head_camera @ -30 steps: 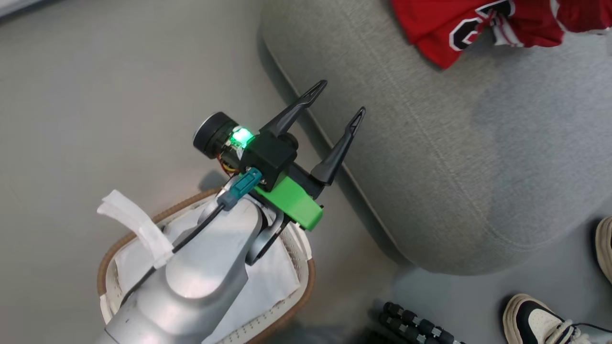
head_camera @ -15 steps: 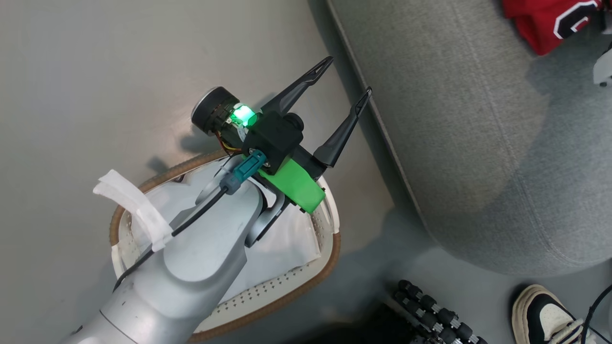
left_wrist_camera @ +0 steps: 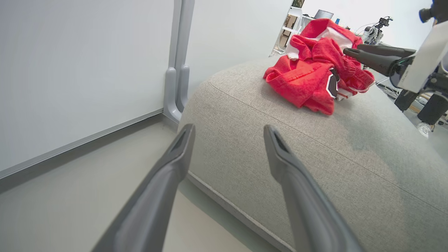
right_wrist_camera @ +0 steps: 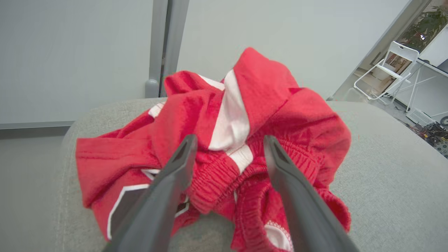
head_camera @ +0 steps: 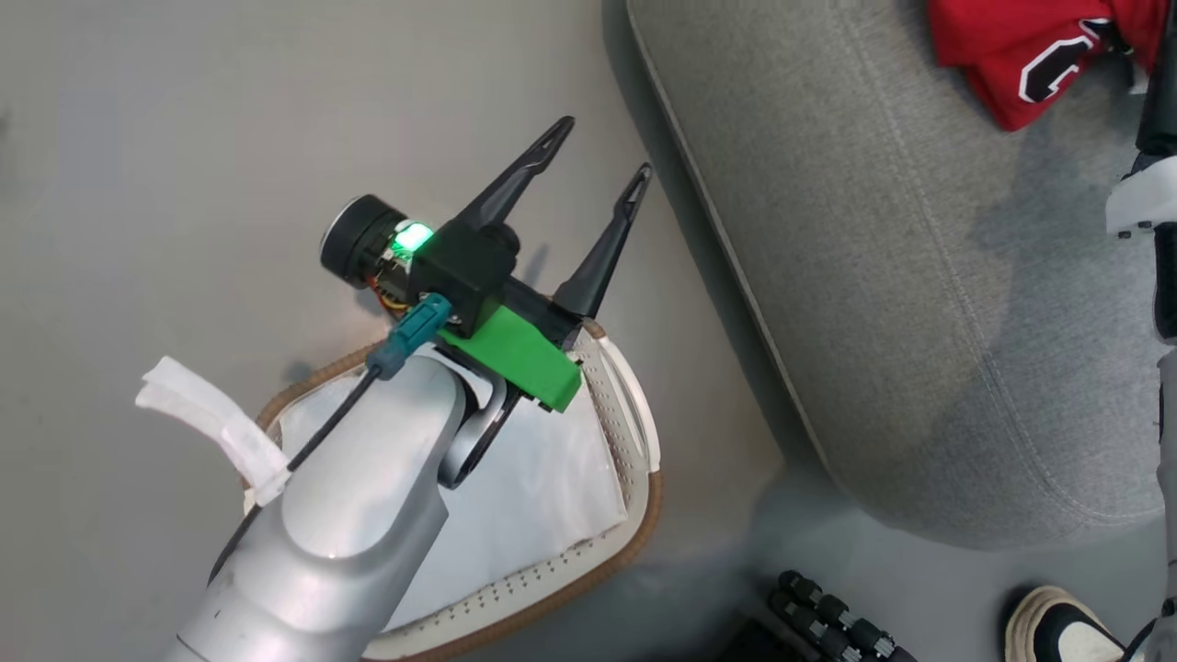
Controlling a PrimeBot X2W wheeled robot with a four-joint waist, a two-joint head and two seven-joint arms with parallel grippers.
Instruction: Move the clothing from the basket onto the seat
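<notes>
The red garments lie on the grey seat, and the basket seems emptied. The left gripper and right gripper are spread, empty.

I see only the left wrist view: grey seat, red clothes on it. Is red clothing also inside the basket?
Observer: In the head view, the oval white perforated basket with brown woven rim shows white fabric liner, no red; the left arm hides part.
Operator: Where are my left jaws?
Observer: Over its far rim, pointing toward the large grey fabric seat.
Operator: Do the right jaws hold something?
Observer: No; the right wrist view shows them open, empty, aimed at the crumpled red sports garments.
</notes>
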